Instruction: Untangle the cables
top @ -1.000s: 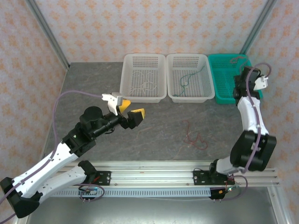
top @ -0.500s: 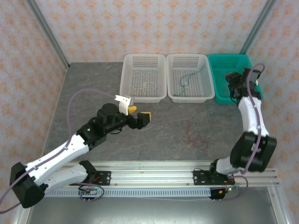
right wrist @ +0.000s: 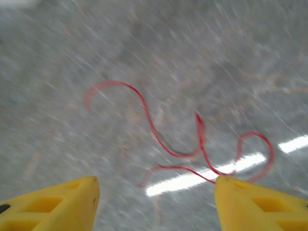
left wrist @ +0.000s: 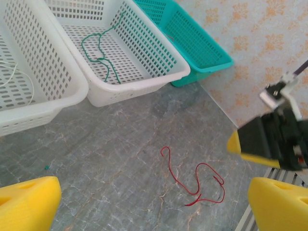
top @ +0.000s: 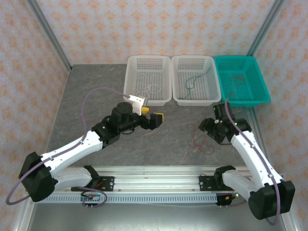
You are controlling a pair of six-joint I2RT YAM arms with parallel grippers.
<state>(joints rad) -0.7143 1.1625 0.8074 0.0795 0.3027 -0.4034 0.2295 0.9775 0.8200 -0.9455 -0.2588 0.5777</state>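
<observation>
Both of my grippers are released. The left gripper [top: 151,116] hangs over the middle of the table with its yellow fingers spread wide on nothing. The right gripper [right wrist: 155,186] hovers low, jaws parted and empty, with the red cable [right wrist: 166,147] on the surface just ahead of it.

The table [top: 91,91] is grey, glossy and stone-patterned, hard and flat. Three perforated plastic baskets with rounded rims stand side by side along its far edge:

- **The left white basket [top: 149,57]** holds a pale cable [top: 147,89], barely visible against the mesh.
- **The middle white basket [top: 192,57]** holds a teal-green cable [top: 191,83] in a loose squiggle.
- **The teal basket [top: 237,57]**, nearest the far right corner, holds a thin reddish wire [top: 235,84].

The red cable lies apart from the others on bare table, toward the near right and in front of the middle white basket. It wanders in soft, open loops, and I cannot tell whether it crosses itself.

I judge it nearly weightless and quite limp — it will not hold a shape, and its ends will trail and swing once lifted. It is thin and smooth and lies flush on a hard surface, so it could slide out of a careless pinch. I would take it on a straight run near its middle, between the loops, pressing my fingertips down to the table and closing squarely across a single strand.
</observation>
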